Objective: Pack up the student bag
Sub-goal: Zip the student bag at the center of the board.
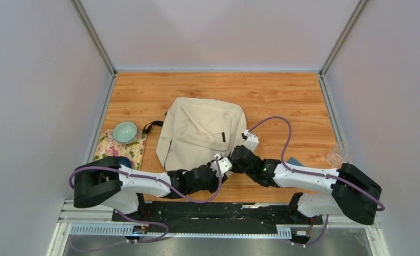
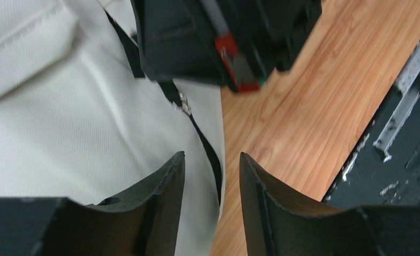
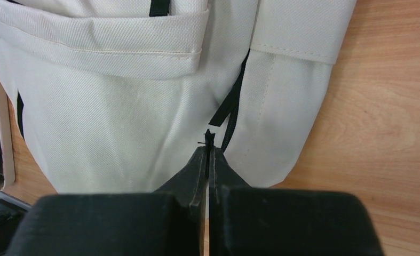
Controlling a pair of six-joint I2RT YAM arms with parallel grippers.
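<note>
The cream student bag (image 1: 197, 133) lies flat on the wooden table, front pocket up. My right gripper (image 1: 235, 156) is at the bag's near right corner. In the right wrist view it (image 3: 208, 152) is shut on a black zipper pull (image 3: 209, 137) at the side seam of the bag (image 3: 117, 122). My left gripper (image 1: 224, 169) is right beside it, open and empty. In the left wrist view its jaws (image 2: 212, 157) straddle the edge of the bag (image 2: 63, 122) and the black zipper line (image 2: 199, 130). The right gripper's black body (image 2: 218, 37) is just ahead.
A pale green bowl (image 1: 125, 132) sits on a floral cloth (image 1: 117, 149) left of the bag. A clear cup (image 1: 337, 154) stands at the table's right edge, and a blue item (image 1: 295, 161) shows behind the right arm. The black base rail (image 2: 405, 133) lies near.
</note>
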